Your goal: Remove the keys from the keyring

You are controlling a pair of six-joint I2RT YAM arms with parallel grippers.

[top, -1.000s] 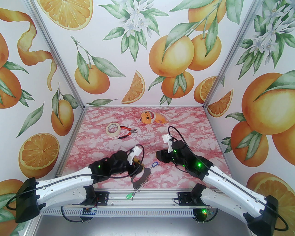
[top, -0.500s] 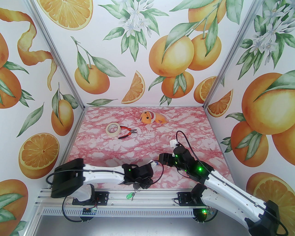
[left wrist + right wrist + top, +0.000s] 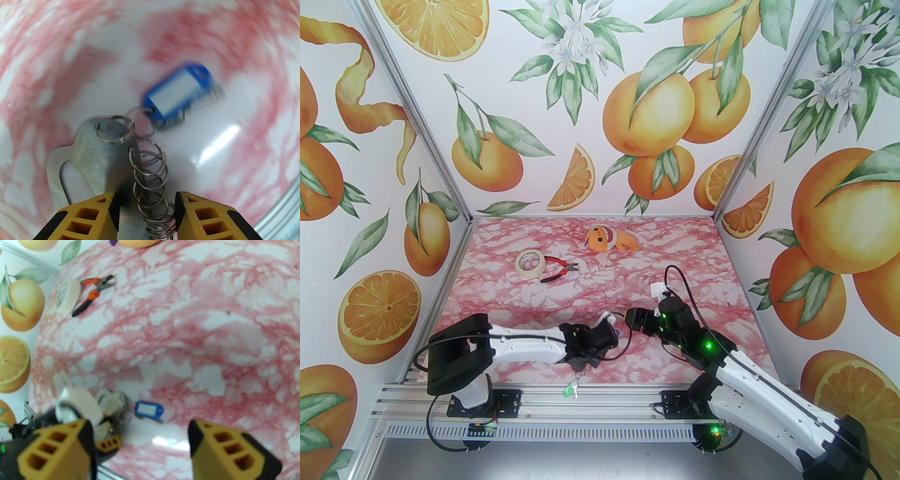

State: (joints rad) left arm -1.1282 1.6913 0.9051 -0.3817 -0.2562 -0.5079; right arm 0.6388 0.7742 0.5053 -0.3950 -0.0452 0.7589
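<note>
The keyring (image 3: 98, 159), a grey metal plate with a row of small rings down one side, stands between my left gripper's yellow fingers (image 3: 77, 215). My left gripper (image 3: 145, 199) is shut on it low at the table's near edge. The blue key (image 3: 180, 91), with a white label, hangs from the top ring and looks blurred. The green key (image 3: 570, 389) dangles below the left gripper (image 3: 604, 340) over the front rail. My right gripper (image 3: 630, 318) is open just right of the blue key (image 3: 149, 410), which lies ahead of its fingers (image 3: 139, 425), with nothing between them.
A roll of beige tape (image 3: 529, 264) and red-handled pliers (image 3: 555, 272) lie at the back left. An orange plush toy (image 3: 609, 238) sits at the back centre. The aluminium rail (image 3: 604, 403) runs along the near edge.
My left arm swung to lie along the near edge with its gripper down onto the keyring. The green key shifted up and right. My right gripper drew a little to the right.
</note>
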